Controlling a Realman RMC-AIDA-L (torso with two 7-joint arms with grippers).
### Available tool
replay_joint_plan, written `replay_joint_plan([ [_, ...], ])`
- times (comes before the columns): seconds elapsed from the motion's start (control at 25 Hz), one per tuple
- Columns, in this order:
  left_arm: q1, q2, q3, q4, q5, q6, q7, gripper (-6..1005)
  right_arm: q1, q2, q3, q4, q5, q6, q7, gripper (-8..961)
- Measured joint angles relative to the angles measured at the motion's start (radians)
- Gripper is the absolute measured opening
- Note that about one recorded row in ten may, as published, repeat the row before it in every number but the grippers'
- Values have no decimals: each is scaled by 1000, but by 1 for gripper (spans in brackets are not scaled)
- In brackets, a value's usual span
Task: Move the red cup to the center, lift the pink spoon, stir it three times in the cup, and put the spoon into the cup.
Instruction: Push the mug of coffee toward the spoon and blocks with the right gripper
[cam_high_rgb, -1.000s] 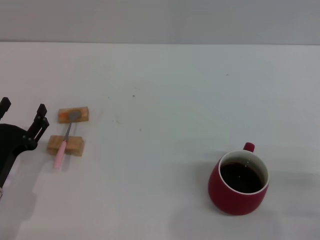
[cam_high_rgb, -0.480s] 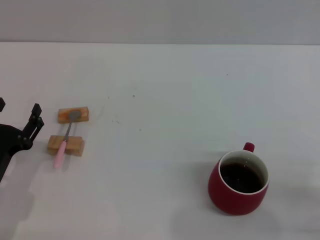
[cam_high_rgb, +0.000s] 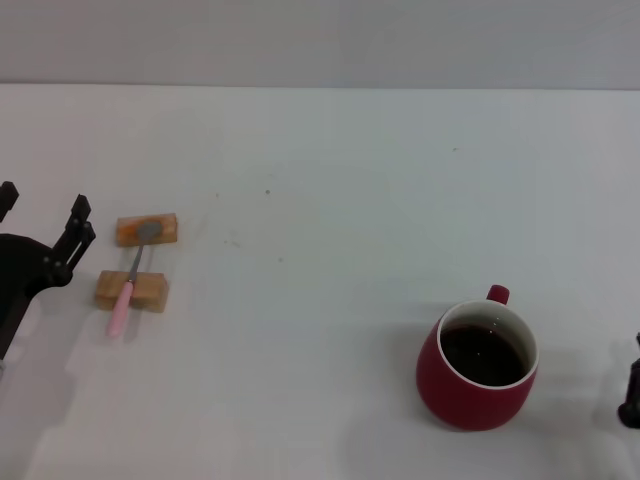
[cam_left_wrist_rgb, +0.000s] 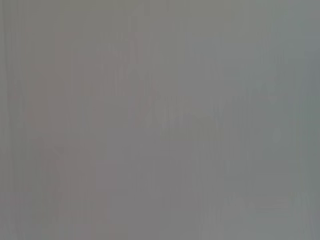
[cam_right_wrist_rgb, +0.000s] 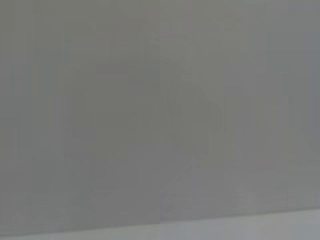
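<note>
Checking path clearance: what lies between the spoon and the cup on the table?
Nothing: in the head view the table is bare between the spoon, which lies across two wooden blocks, and the cup.

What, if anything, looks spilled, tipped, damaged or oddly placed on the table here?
Nothing stands out. The rounded dark red ceramic cup stands upright with dark liquid inside and no spill around it. The slim pink-handled metal spoon lies across two small wooden blocks, beside the left pincer.

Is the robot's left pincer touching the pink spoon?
Apart. In the head view the left pincer sits open near the table's left edge, and bare white table shows between it and the spoon, which rests across two wooden blocks.
</note>
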Motion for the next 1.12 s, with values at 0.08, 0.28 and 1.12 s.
replay_joint_plan([
  [0.08,-2,0,0,0,0,-4,0,804,-5,0,-12,6,0,7,0,162],
  [0.28,-12,0,0,0,0,-17,0,803,-29,0,-25,15,-1,8,-1,42],
  [1.12,-45,-2,-14,-1,0,-49,24,800,11,0,-121,48,-1,30,6,0],
])
